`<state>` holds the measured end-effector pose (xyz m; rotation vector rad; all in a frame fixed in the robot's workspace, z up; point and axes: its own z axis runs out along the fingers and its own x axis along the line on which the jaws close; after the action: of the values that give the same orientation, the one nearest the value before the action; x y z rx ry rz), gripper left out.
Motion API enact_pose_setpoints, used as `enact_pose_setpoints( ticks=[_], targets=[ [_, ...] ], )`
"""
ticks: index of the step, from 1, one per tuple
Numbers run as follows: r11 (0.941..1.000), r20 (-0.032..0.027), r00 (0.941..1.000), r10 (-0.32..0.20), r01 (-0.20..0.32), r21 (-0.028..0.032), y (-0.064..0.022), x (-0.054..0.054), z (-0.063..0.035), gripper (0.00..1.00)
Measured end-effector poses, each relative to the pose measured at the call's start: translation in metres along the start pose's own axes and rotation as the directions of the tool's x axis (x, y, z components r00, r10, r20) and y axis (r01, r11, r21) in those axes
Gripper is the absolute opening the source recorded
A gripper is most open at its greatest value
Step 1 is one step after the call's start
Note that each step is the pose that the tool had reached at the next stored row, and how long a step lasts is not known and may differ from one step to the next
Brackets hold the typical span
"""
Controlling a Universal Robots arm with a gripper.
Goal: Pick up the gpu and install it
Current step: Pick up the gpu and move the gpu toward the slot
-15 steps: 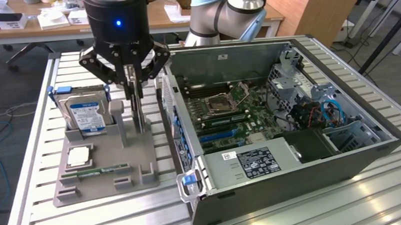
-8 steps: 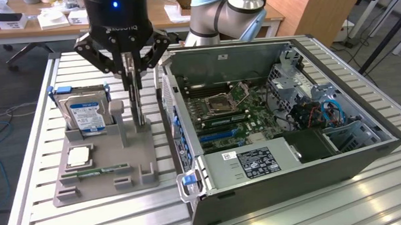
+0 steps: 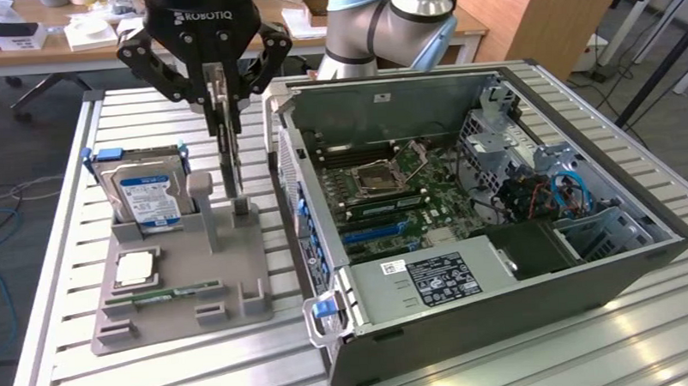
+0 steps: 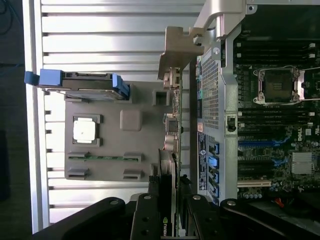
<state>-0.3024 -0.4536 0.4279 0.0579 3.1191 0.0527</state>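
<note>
Gpu [image 3: 234, 162]: upright, clamped edge-on in the part-closed end effector [image 3: 223, 98], hanging straight below it at the grey holder [image 3: 198, 267]; pick-up step in hand; install likely needs squaring with a slot in the open case [image 3: 621, 260] alongside.

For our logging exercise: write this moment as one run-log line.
gripper: shut on gpu | gpu: upright, at grey parts tray | computer case: open, gpu not installed

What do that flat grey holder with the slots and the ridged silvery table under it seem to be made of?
The flat grey holder looks like matte plastic, perhaps printed: uniform dull grey, blocky slots, no shine. The ridged silvery table looks like bare aluminium: long parallel slats with bright glare.
</note>
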Motion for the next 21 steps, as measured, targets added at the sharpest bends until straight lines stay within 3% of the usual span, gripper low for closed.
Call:
enact_pose_setpoints(
  ticks=[9, 21],
  targets=[
    [1.0000, -0.0002, 1.0000, 0.000, 0.000, 0.0002, 0.0002, -0.006, -0.0001, 0.26],
    [1.0000, -0.0007, 1.0000, 0.000, 0.000, -0.0007, 0.0016, -0.044, 0.0008, 0.26]
  ],
)
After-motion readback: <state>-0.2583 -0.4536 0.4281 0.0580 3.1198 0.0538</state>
